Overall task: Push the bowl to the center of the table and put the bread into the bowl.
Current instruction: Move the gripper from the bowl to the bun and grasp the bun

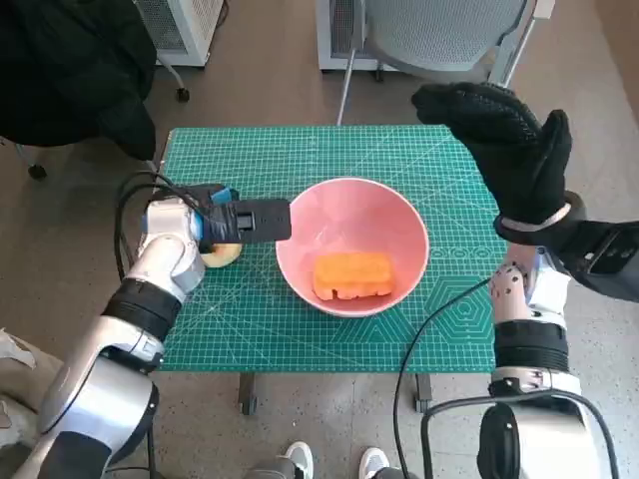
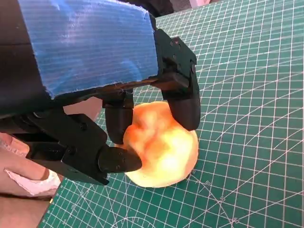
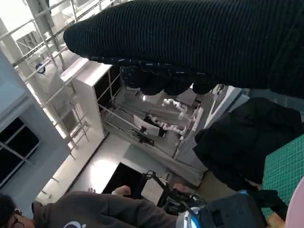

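— Two pieces of bread are in play: an orange slice (image 1: 351,275) already lying inside the pink bowl (image 1: 399,225), and a round, pale golden bun (image 2: 161,149) on the green cutting mat (image 1: 300,150) beside the bowl's rim, on the robot's left.

— And the bowl itself?

— It sits near the middle of the tabletop, so the push looks done. The left hand (image 1: 215,222) is over the bun; in the left wrist view its black fingers (image 2: 183,102) curve round the top and sides and touch the crust, but whether they grip firmly enough to bear it cannot be told.

— So what could go wrong?

— The bun looks soft and rounded. If the fingers press only its upper half, it may squeeze out and roll across the mat, perhaps toward the near edge. Lifted too low, it could also knock the bowl's rim and shove the bowl off centre.

— And the right hand?

— The gloved right hand (image 1: 504,150) hangs raised above the far right corner, fingers spread, holding nothing, well apart from the bowl, so nothing steadies the bowl. A black cable (image 1: 424,339) trails over the mat's near right side; a sliding bowl might catch it.
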Robot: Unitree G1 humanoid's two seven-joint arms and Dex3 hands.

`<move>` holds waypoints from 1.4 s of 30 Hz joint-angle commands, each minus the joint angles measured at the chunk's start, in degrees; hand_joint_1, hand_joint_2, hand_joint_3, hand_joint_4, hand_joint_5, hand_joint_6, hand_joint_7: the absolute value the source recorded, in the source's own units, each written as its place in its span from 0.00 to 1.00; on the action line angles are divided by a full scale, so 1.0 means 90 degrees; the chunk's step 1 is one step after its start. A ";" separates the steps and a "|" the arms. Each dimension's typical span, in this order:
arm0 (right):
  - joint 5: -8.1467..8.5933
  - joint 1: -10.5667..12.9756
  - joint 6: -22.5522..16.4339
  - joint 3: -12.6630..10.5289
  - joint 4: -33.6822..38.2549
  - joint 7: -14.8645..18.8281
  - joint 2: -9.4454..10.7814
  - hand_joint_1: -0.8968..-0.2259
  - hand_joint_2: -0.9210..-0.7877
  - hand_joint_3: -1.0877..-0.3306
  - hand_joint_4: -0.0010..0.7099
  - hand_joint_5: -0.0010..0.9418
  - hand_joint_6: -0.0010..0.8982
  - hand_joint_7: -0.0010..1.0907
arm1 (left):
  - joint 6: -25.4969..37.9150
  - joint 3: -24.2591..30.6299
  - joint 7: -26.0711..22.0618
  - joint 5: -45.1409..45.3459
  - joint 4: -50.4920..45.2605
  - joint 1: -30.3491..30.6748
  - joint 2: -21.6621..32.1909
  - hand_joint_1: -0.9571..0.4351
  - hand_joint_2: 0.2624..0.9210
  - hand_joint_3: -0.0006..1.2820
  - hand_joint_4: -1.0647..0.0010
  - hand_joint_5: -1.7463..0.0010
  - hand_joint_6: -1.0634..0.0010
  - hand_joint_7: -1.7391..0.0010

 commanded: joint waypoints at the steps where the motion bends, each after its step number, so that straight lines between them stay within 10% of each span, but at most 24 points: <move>1: -0.0050 0.0193 0.0044 0.0033 0.0018 0.0010 0.0006 0.28 0.00 0.30 0.37 0.00 0.37 0.00 | 0.0159 0.0086 -0.0184 -0.0044 -0.0304 0.0013 0.0190 0.69 0.72 0.38 0.57 0.07 0.33 0.44; 17: -0.0029 0.0167 0.0072 0.0028 0.0019 0.0026 0.0008 0.27 0.00 0.30 0.37 0.00 0.37 0.00 | 0.0881 0.0273 -0.1069 0.0048 -0.2324 0.0402 0.0785 0.69 0.97 0.09 0.46 0.27 0.33 0.37; 42: -0.0023 0.0071 0.0048 0.0030 0.0187 0.0130 0.0025 0.26 0.00 0.31 0.37 0.00 0.37 0.01 | 0.1183 0.1173 -0.1216 -0.0034 -0.5193 0.1633 0.1454 0.69 1.00 0.06 0.39 0.38 0.38 0.27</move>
